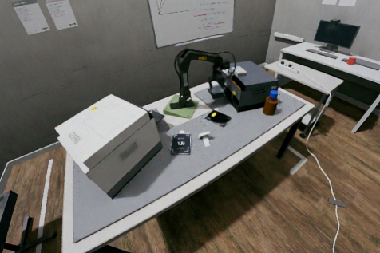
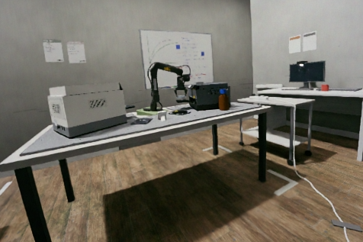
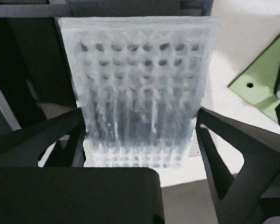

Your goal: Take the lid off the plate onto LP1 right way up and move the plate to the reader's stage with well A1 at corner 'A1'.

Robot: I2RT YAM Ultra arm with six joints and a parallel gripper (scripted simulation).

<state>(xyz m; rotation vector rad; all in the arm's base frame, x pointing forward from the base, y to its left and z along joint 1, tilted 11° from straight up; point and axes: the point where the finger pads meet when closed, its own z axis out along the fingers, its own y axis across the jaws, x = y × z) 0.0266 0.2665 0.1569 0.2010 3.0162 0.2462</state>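
Observation:
My gripper [image 3: 140, 112] [image 2: 181, 93] is shut on the clear plate [image 3: 137, 62] [image 2: 184, 98], one finger at each long side, in the air beside the dark dispenser [image 1: 255, 83] [image 2: 210, 96]. Rows of wells show through its frosted top; I cannot tell whether the lid is on it. No A1 mark is readable. The large pale reader [image 1: 116, 139] [image 2: 87, 102] stands at the left, with its dark stage [image 1: 159, 116] at its right side. The N1 position [image 1: 180, 150] lies in mid-bench. The LP1 name is not readable.
The brown bottle [image 1: 270, 106] [image 2: 223, 102] with a blue cap stands beside the dispenser. A black item [image 1: 222, 117] with a yellow mark lies in front of the arm's green base [image 1: 172, 111] [image 3: 262, 82]. A small white object [image 1: 205, 138] stands right of N1.

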